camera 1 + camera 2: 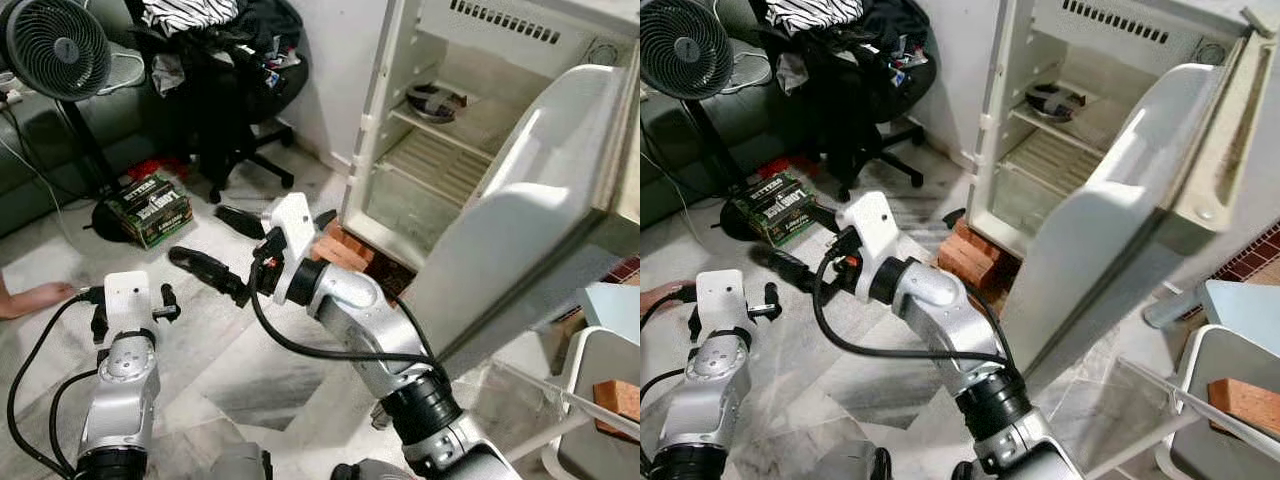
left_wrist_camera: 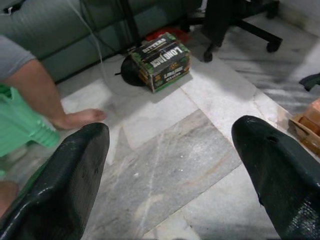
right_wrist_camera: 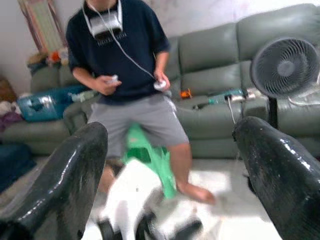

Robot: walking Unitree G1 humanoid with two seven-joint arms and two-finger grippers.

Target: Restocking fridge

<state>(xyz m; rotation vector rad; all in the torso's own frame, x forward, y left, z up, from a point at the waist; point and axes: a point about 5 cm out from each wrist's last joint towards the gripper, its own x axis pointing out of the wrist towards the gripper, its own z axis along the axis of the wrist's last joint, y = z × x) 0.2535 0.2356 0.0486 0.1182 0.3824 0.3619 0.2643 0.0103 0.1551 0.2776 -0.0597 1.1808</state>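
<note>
The small white fridge stands open at the upper right, its door swung out toward me. A dark dish sits on its upper shelf. A green carton of drinks lies on the floor at the left, beside the fan's base. My right arm reaches across to the left; the right gripper is open above the floor, short of the carton, with nothing held. The left gripper hovers low at the left, also open and empty. In the left wrist view the carton lies ahead of the fingers.
Orange packs sit in a tray in front of the fridge. A fan and a cluttered office chair stand behind the carton. A person sits on a green stool before a sofa, one foot near my left arm. A white bin is at right.
</note>
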